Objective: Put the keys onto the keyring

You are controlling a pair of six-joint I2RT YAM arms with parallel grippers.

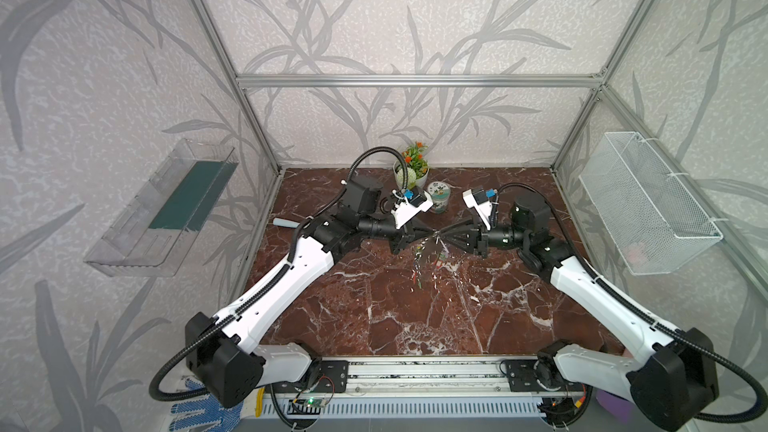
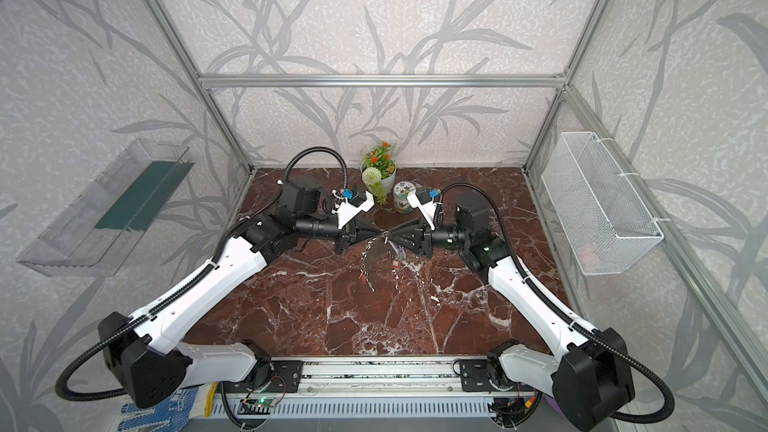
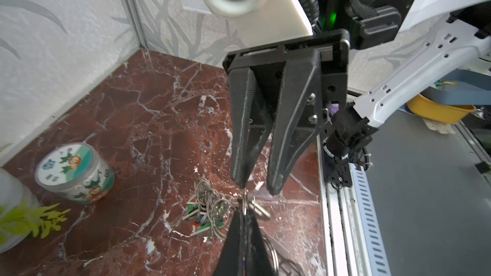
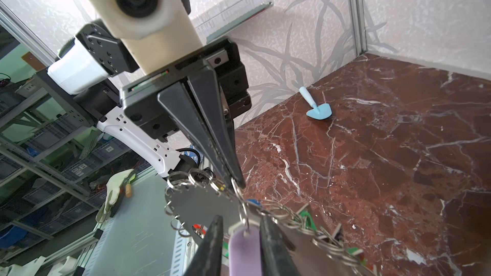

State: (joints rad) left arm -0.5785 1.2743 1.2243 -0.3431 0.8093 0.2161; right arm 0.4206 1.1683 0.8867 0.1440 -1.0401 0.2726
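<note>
1 keyring [image 4: 202,205]: flat grey metal, rim strung with wire rings, pinched by closed left gripper [image 4: 237,180]. 1 key [image 4: 244,248]: lilac oblong plastic tag, beside keyring, between fingers of parted right gripper [image 3: 257,187].

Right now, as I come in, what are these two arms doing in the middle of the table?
The two arms meet tip to tip above the marble table. The left claw is shut on the top of the keyring, so its bunch of keys and coloured tags hangs below. The right claw has its jaws apart, with the lilac-tagged key between them. That key's small ring looks linked in at the keyring, but I cannot tell if it is fully on.
</note>
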